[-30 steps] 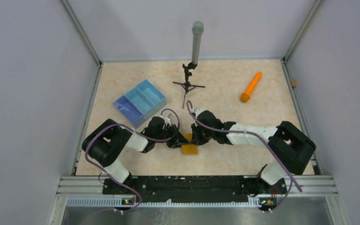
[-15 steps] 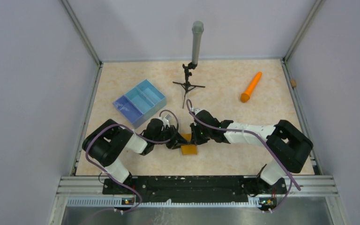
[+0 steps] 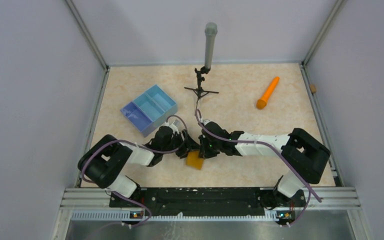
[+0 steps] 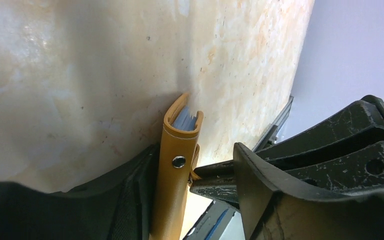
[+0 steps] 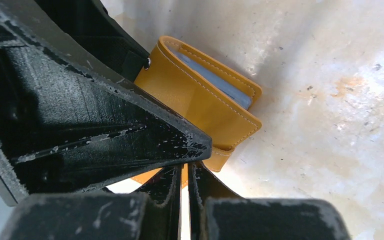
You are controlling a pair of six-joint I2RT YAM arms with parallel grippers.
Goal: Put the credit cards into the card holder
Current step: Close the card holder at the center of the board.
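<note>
The mustard-orange card holder is folded shut near the table's front middle. In the left wrist view the card holder stands on edge and leans on one finger of my left gripper. The other finger stands apart, so the jaws are open. My right gripper is shut on the holder's snap tab. Bluish-grey layers show inside the fold; whether they are credit cards or pockets I cannot tell. No loose credit cards are in view. From above, left gripper and right gripper meet at the holder.
A blue divided tray sits at the back left, close behind my left arm. A small black tripod with a grey cylinder stands at the back middle. An orange cone-shaped stick lies at the back right. Walls enclose the table.
My left gripper has opened and no longer pinches the card holder. The holder has shifted a little left and toward the front. My right gripper has stayed shut on the tab.
</note>
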